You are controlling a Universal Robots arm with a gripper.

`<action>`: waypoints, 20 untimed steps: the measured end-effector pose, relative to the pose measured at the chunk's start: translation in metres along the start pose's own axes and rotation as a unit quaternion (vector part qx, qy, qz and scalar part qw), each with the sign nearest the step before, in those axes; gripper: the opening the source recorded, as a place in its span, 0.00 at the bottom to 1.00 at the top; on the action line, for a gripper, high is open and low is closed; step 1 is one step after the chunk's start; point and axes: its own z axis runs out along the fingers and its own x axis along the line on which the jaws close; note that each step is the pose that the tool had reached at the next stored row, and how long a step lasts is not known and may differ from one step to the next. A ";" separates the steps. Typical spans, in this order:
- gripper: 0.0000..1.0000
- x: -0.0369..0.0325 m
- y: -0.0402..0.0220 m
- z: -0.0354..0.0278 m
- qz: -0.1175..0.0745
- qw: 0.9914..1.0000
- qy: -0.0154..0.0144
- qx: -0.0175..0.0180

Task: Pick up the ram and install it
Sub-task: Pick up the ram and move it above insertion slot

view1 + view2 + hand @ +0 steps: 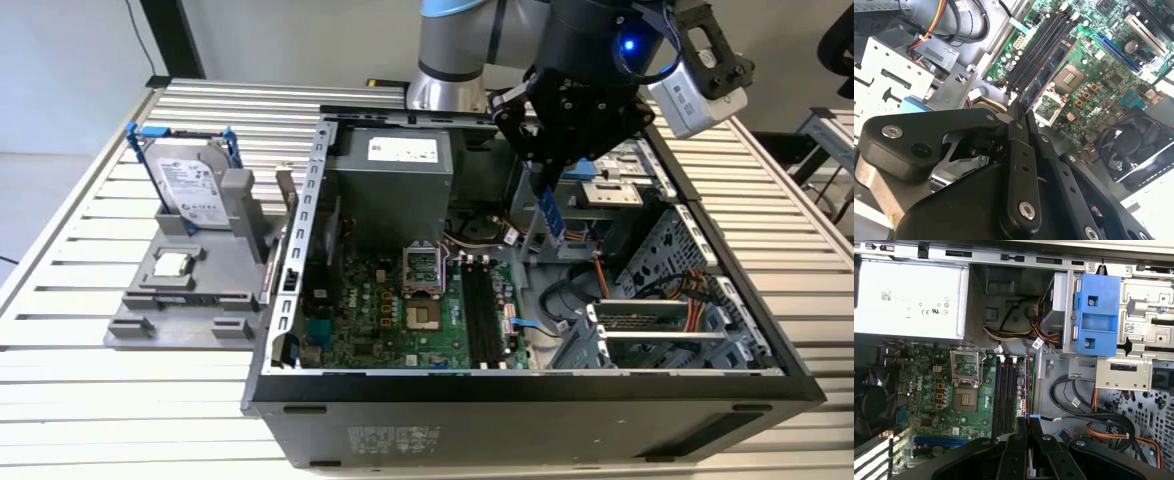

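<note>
The end effector [547,168] is pinching the ram [545,215] by its top edge. The stick hangs upright inside the open case [314,200], above the board and close to the black slots [483,305], not seated yet. To do this well, it probably wants the stick dead parallel to one slot with the notch matched, then a straight, even push. The PSU [394,185] has a white label [909,302] with print and marks on it.

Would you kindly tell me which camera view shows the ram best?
The second wrist view: the ram runs out from the claw, its flat face and chips visible. The exterior view shows it as a blue strip below the claw; the first wrist view shows it edge-on.
</note>
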 end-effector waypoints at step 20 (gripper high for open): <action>0.00 0.0001 -0.0003 0.0069 0.014 1.000 -0.001 0.000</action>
